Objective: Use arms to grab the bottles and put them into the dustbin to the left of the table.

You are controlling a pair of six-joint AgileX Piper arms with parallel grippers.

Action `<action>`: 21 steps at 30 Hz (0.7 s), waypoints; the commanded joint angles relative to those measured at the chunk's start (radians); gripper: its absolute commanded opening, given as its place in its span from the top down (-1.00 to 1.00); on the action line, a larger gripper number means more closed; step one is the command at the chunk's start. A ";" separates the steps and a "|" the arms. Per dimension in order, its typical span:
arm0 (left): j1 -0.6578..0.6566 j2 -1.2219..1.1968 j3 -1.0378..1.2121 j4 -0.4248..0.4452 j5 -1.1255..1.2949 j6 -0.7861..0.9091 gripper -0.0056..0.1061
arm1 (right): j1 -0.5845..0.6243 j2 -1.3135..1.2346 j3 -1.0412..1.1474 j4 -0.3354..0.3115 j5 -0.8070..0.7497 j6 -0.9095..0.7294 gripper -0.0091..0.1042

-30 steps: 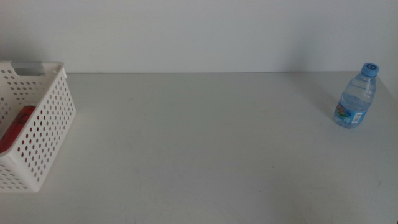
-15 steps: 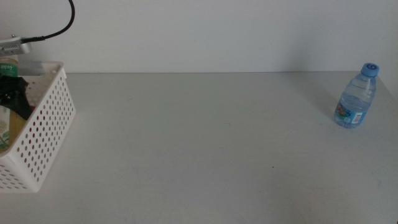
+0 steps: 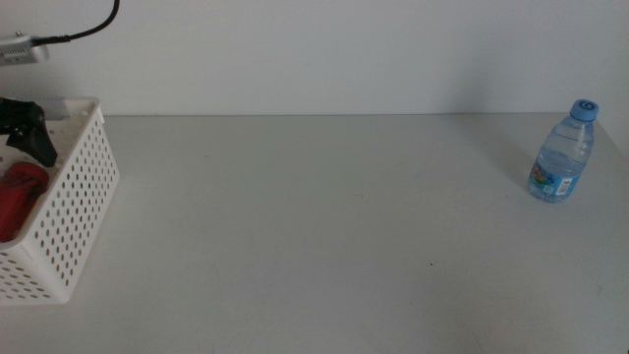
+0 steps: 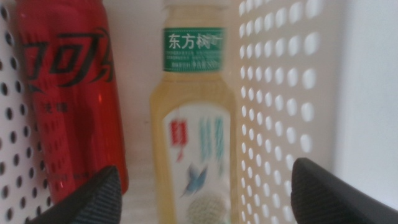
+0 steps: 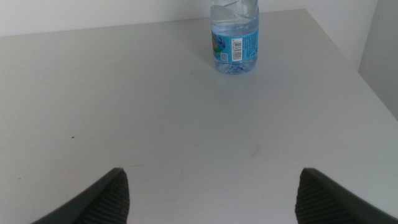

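Note:
My left gripper (image 3: 29, 133) hangs over the white perforated dustbin (image 3: 84, 197) at the table's left edge. In the left wrist view it (image 4: 205, 168) stands open above the pale-yellow bottle (image 4: 194, 124), which lies in the dustbin beside the red can (image 4: 68, 93). The can (image 3: 20, 197) also shows inside the bin in the middle view. The small blue-capped water bottle (image 3: 563, 152) stands upright at the far right of the table (image 3: 324, 216). My right gripper (image 5: 212, 174) is open and empty, some way short of that water bottle (image 5: 235, 37), and out of the middle view.
A black cable (image 3: 84, 34) arcs above the dustbin at the upper left. The dustbin's holed wall (image 4: 273, 93) runs close beside the yellow bottle. The table's right edge (image 5: 348, 62) lies near the water bottle.
The left gripper came in over the dustbin with the pale-yellow bottle, let it go inside and has risen slightly. The water bottle has not moved.

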 commanded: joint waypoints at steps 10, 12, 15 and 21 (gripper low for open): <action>-0.117 -0.315 -0.044 -0.053 0.030 0.020 -0.77 | -0.005 -0.021 -0.009 -0.008 -0.056 -0.010 -0.83; -0.168 -0.356 -0.034 -0.074 0.031 0.091 -0.77 | -0.005 -0.021 -0.009 -0.008 -0.056 -0.010 -0.83; -0.271 -0.426 -0.028 -0.080 0.026 0.155 -0.77 | -0.005 -0.021 -0.009 -0.008 -0.056 -0.010 -0.83; -0.445 -0.547 0.027 -0.069 -0.038 0.097 -0.77 | -0.005 -0.021 -0.009 -0.009 -0.056 -0.010 -0.83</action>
